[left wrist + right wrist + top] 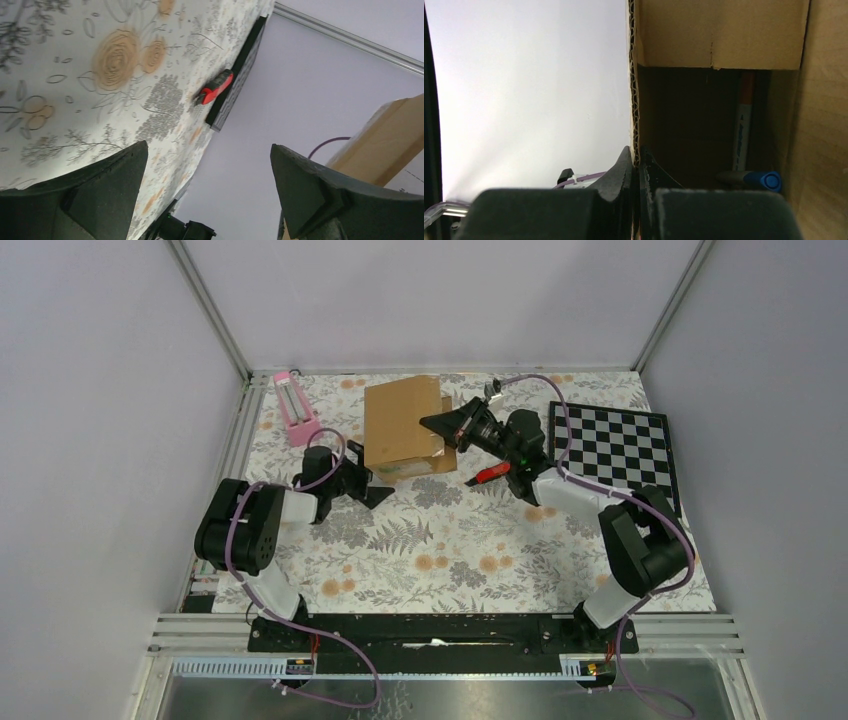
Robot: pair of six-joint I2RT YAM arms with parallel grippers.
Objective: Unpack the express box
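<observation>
Express box (403, 420): upper centre of table (450, 540), wall edge clenched in right claw (637, 155). Interior dim; blue-capped marker (751, 179) partly hidden by claw. Left claw (209, 147) released, just beside box.

You will find the brown corrugated-cardboard express box (724, 35) matt, with rough fluting along its cut edge. The right gripper's (637, 157) black fingers (619, 175) look like grainy matt plastic. The blue marker cap (770, 180) looks smooth and glossy.
</observation>
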